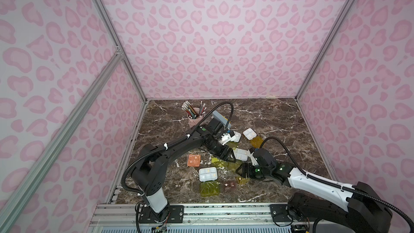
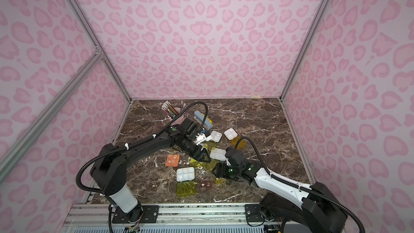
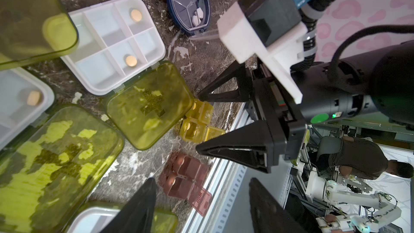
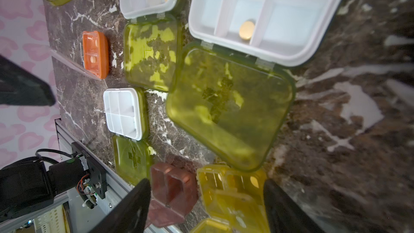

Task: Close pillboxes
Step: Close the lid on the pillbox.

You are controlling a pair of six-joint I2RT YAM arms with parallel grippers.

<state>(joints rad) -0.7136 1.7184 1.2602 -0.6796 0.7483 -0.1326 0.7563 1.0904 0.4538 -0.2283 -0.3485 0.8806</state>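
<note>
Several open pillboxes lie clustered on the marble table [image 1: 280, 117]. Under my open right gripper [image 4: 206, 189] a small yellow pillbox [image 4: 233, 193] sits between the fingers, its flaps up, with a brown pillbox [image 4: 174, 189] beside it. My left gripper [image 3: 201, 198] hovers open above the lime lids, holding nothing. White trays with lime lids folded flat [image 4: 228, 108] [image 3: 147, 106] lie close by. In a top view I also see a salmon pillbox [image 1: 194, 160], a white tray [image 1: 208, 174] and an amber-lidded one [image 1: 249, 133]. A round dark pillbox [image 3: 189, 3] stands open.
A pink pencil cup [image 1: 194, 118] and a blue-grey stapler [image 1: 220, 118] stand at the back, behind the left arm. The aluminium rail [image 1: 201, 211] runs along the table's front edge, close to the brown pillbox. Pink patterned walls enclose three sides.
</note>
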